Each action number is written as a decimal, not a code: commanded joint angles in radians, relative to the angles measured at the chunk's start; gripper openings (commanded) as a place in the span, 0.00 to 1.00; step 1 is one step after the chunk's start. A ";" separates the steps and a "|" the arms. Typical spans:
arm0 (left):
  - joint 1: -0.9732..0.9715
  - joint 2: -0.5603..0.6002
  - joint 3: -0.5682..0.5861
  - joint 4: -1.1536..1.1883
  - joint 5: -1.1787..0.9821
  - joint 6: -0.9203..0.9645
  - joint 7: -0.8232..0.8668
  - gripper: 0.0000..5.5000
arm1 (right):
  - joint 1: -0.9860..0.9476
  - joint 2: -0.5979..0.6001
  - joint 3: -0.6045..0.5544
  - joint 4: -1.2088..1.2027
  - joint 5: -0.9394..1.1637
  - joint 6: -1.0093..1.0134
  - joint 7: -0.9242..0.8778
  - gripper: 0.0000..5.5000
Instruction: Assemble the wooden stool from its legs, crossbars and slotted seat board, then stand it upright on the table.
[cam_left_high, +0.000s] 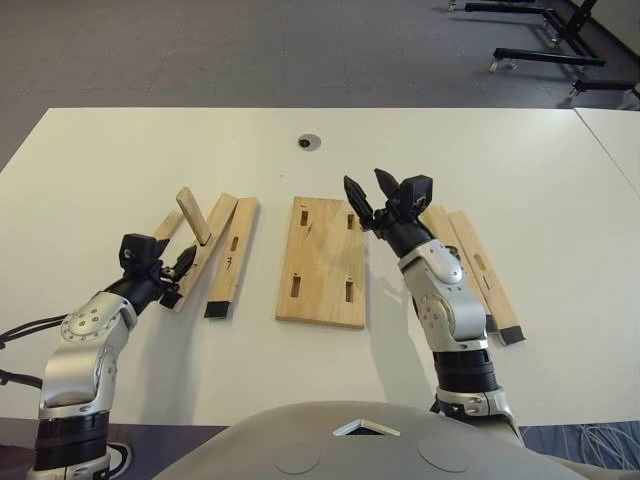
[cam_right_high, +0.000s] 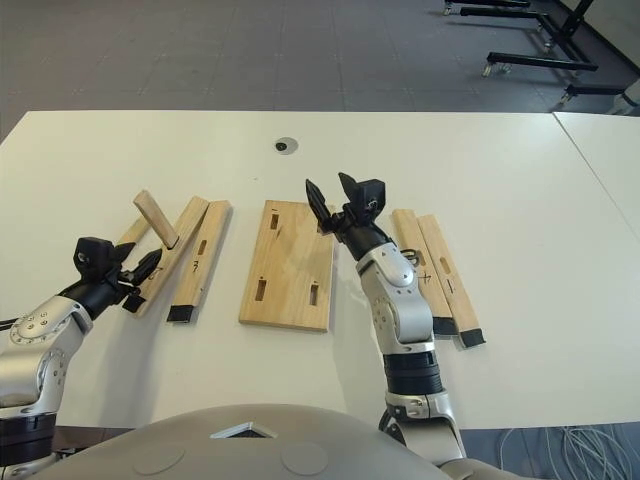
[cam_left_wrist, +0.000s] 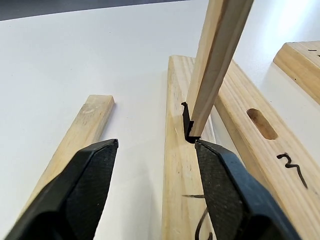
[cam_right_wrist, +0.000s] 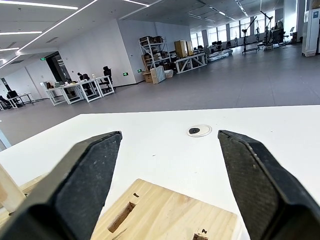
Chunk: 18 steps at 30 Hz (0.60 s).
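Short pale wooden crossbar (cam_left_high: 193, 215) leaned up from a slotted wooden leg (cam_left_high: 208, 248) near the tabletop's (cam_left_high: 120, 160) left edge, just ahead of the released left gripper (cam_left_high: 182, 274); the spread right gripper (cam_left_high: 363, 180) hung over the rectangular wooden seat board (cam_left_high: 320, 265).

Bright, even overhead light; soft shadows on the white table (cam_left_high: 520, 160).

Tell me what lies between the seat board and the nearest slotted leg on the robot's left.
Bare tabletop; nothing sits between the seat board and that leg, as both eye views show.
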 joint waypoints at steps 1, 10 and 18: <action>0.030 0.034 -0.012 -0.024 0.013 0.012 -0.032 0.51 | 0.009 0.007 0.010 -0.018 -0.010 0.010 -0.014 0.64; 0.047 0.034 -0.026 -0.058 0.002 0.026 -0.068 0.51 | 0.025 0.003 0.019 -0.024 -0.007 0.020 -0.023 0.64; 0.051 0.038 -0.059 -0.048 0.031 0.013 -0.080 0.51 | 0.029 0.003 0.026 -0.024 -0.028 0.012 -0.030 0.64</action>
